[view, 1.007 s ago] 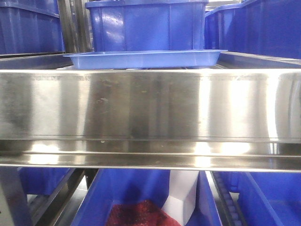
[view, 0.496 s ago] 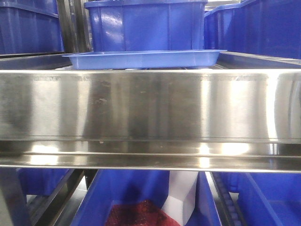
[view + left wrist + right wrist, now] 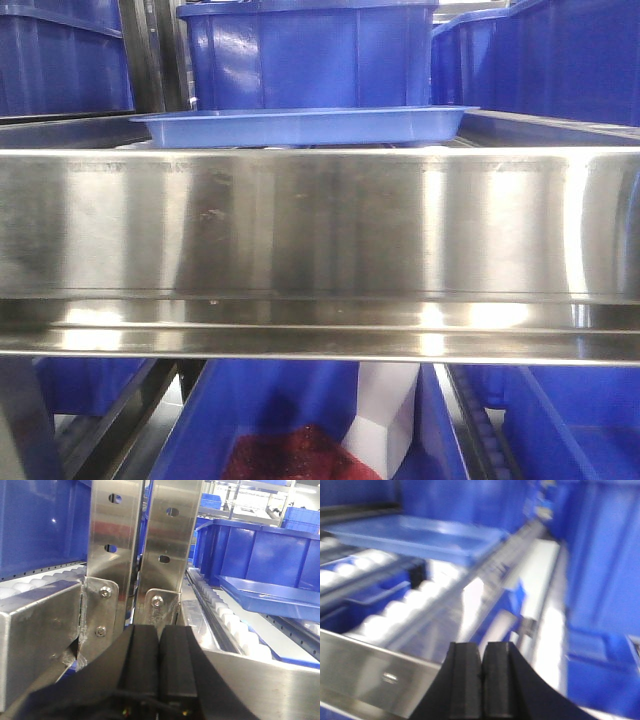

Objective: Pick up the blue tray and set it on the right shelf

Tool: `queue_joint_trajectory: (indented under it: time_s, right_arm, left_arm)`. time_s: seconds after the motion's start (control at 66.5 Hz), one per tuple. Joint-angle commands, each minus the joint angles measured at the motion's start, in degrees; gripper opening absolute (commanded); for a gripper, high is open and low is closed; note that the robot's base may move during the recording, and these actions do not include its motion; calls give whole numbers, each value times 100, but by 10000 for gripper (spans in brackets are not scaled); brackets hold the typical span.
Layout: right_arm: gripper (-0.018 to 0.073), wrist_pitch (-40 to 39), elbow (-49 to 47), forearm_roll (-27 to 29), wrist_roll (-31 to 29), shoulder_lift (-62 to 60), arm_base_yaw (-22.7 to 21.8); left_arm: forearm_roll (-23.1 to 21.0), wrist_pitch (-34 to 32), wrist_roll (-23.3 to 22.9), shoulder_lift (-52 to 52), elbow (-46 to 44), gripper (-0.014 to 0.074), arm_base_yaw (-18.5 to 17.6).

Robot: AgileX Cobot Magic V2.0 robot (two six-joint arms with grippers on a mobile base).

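Tray position first: your blue tray (image 3: 300,125) sits on the middle shelf (image 3: 320,230) rollers in front of a deep blue bin (image 3: 310,55), while left gripper (image 3: 159,652) and right gripper (image 3: 482,670) are both clenched on nothing.

Light-blue tray (image 3: 300,124), shiny silver shelf (image 3: 320,230), dark-blue bins (image 3: 310,50), white rollers (image 3: 235,625), black gripper (image 3: 159,655)

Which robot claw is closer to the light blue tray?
Hard to tell. The left claw, shut, has the blue tray ahead to its right. The right claw, shut, has it ahead to its left. Neither touches it.
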Motion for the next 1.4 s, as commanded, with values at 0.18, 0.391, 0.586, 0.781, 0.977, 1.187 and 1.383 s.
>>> queue_joint_trajectory:
  time_s: [0.18,0.391,0.586,0.781,0.977,1.187,1.383]
  right_arm:
    - [55,-1186,633,236,-51,-780,-1497]
    - [55,-1551,1090,256,-51,-919,-1912]
    - [55,-2250,1575,448,-51,-919,-1912]
    - [55,-2218,1559,567,-70,-919,-1912]
    - [55,-2213,1559,567,-70,-919,-1912]
    - [55,-2213,1559,567,-70,-919,-1912]
    - [55,-2213,1559,567,-70,-919,-1912]
  left_arm:
    - [-32,-513,34,-65,169,-49,-2]
    - [-32,-513,34,-65,169,-49,-2]
    - [-32,-513,34,-65,169,-49,-2]
    - [-32,-513,34,-65,169,-49,-2]
    - [-32,-513,34,-65,169,-49,-2]
    - [-32,-513,34,-65,169,-49,-2]
    - [-32,-513,34,-65,169,-49,-2]
